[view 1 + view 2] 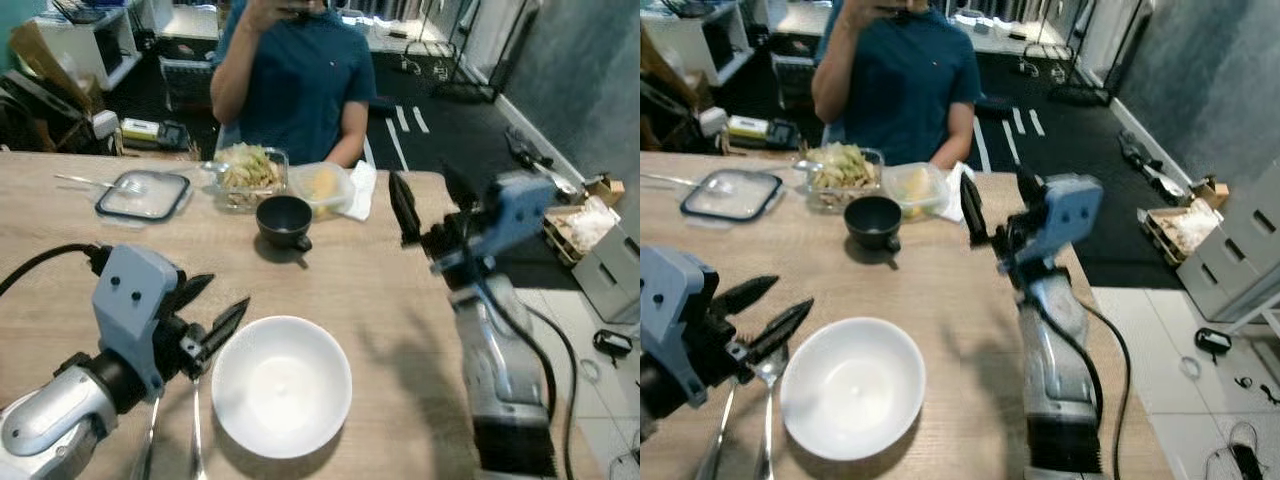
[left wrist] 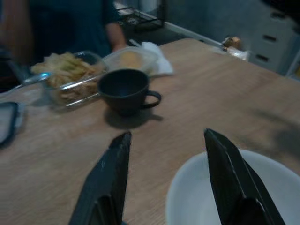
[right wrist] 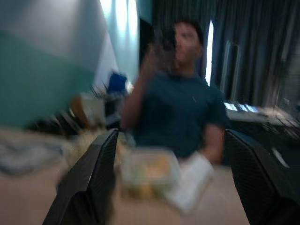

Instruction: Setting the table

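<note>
Two empty, spread grippers, left (image 1: 215,312) and right (image 1: 425,205), could knock the white bowl (image 1: 281,385) or dark cup (image 1: 285,221) if they swing carelessly.

Matt wood-grain table (image 1: 380,290), glossy white bowl (image 1: 281,385), seemingly metal cutlery (image 1: 195,430).

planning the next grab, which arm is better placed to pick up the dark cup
Left, probably. The left end effector hovers open facing the dark cup at the table's far side. The right end effector is open too, but pointed at the person.
</note>
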`<state>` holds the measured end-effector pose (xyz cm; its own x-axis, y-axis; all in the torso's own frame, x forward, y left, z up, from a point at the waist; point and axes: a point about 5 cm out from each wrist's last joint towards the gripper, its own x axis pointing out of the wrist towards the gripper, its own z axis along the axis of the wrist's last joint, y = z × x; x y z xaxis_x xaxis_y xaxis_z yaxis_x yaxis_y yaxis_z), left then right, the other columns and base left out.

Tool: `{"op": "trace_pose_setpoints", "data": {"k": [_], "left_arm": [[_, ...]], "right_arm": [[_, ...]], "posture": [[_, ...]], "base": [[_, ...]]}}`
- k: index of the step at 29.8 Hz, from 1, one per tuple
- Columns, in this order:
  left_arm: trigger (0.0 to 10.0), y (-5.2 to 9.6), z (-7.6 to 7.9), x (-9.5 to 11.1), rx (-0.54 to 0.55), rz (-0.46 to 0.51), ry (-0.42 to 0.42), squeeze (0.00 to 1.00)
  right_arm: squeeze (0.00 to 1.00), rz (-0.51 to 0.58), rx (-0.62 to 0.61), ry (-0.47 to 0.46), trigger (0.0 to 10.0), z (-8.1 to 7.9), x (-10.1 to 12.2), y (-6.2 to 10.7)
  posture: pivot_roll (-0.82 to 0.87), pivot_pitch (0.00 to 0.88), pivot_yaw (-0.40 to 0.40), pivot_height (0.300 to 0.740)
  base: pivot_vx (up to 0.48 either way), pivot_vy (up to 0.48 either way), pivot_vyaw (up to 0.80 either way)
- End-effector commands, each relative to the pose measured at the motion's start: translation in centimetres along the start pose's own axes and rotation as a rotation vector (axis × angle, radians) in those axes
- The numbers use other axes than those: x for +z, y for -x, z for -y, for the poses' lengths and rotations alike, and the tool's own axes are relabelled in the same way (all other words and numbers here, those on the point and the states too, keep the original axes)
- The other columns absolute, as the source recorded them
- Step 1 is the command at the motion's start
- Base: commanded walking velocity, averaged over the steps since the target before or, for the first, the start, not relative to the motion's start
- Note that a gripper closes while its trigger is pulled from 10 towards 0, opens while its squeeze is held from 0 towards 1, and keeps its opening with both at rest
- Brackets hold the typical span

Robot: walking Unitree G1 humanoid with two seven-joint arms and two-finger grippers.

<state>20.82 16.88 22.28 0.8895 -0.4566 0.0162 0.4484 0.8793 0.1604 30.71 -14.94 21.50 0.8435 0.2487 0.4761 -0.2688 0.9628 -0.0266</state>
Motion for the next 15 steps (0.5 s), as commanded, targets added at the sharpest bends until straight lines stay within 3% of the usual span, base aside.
{"op": "trace_pose_setpoints", "data": {"k": [1,4,10,15], "left_arm": [[10.0,-0.4,0.2,-0.5,0.009,-0.007,0.004,0.00],[10.0,-0.7,0.4,-0.8,0.035,-0.004,0.007,0.00],[10.0,-1.7,0.5,-2.3,0.091,-0.015,0.000,0.00],[10.0,-2.4,-0.1,-3.1,0.163,-0.036,-0.017,0.00]], "right_arm": [[0.00,-0.003,-0.022,0.053,10.0,0.3,0.2,0.5],[0.00,-0.028,-0.039,0.074,10.0,0.5,-0.1,1.2],[0.00,-0.208,0.007,0.136,10.0,0.6,-2.6,4.5],[0.00,-0.218,-0.028,0.106,10.0,0.8,-3.1,3.9]], "posture": [[0.20,0.000,0.028,0.740],[0.19,0.000,0.030,0.740],[0.18,0.000,0.018,0.740],[0.17,0.000,0.019,0.740]], "base": [[0.000,0.000,0.00],[0.000,0.000,0.00],[0.000,0.000,0.00],[0.000,0.000,0.00]]}}
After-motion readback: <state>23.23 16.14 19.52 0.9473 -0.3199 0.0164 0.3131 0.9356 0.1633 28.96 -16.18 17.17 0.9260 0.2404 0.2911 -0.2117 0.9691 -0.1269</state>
